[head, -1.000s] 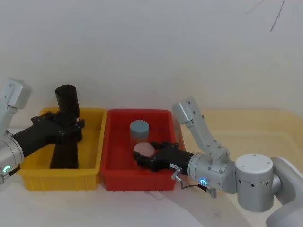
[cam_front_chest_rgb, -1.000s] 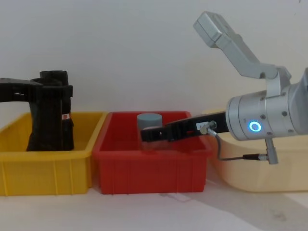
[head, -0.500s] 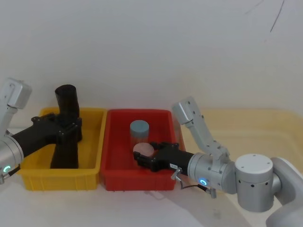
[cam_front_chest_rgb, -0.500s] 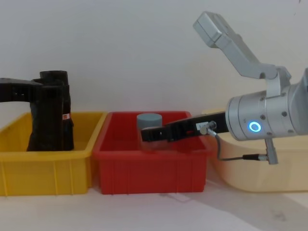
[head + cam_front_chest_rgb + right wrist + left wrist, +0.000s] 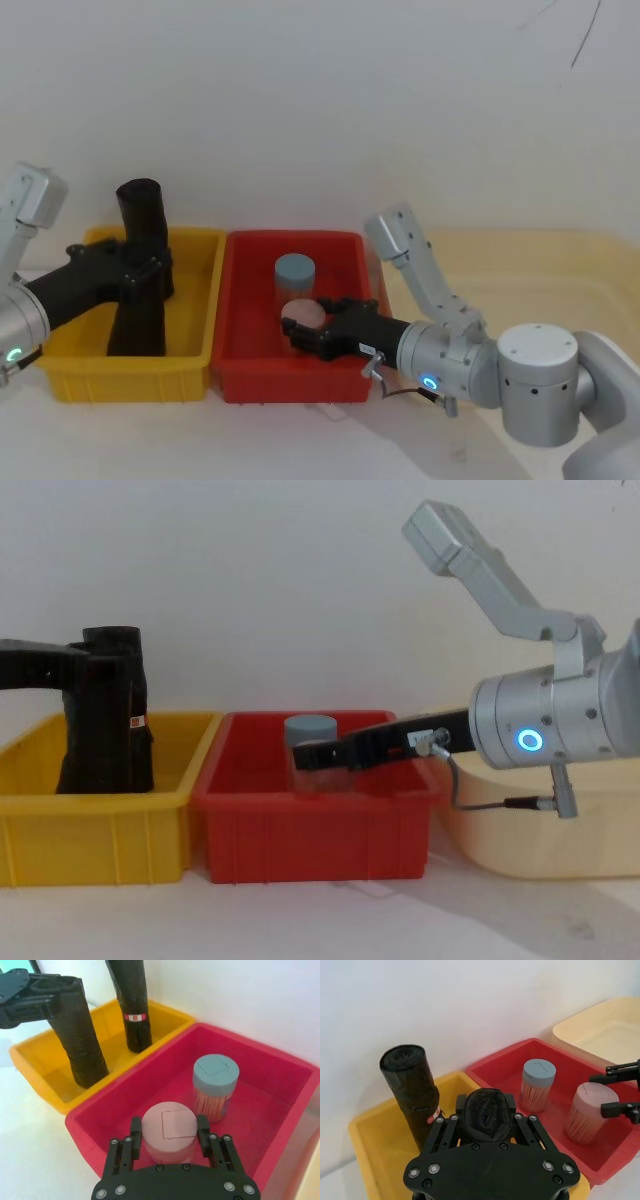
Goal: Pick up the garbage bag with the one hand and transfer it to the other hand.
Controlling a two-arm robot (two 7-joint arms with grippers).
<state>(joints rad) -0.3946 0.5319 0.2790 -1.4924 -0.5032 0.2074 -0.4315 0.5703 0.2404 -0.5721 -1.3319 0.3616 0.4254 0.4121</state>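
White wall (image 5: 320, 100) behind, white table (image 5: 150, 440) below. On my feed the left gripper (image 5: 145, 275), on the green-ring arm, is clamped across the garbage bag (image 5: 136, 322). The bag stands with its wider foot down inside the yellow bin (image 5: 130, 385). Just behind it rises the slimmer roll (image 5: 140, 210) with the red-and-white label. My right gripper (image 5: 168, 1124), on the blue-ring arm, sits low in the red bin (image 5: 290, 385). Its fingers are spread, one either side of the pink-lidded jar (image 5: 305, 313); I can't tell whether they touch it. Farther back in that bin stands the blue-lidded jar (image 5: 294, 270). Right of the red bin lies a cream tray (image 5: 520, 270).
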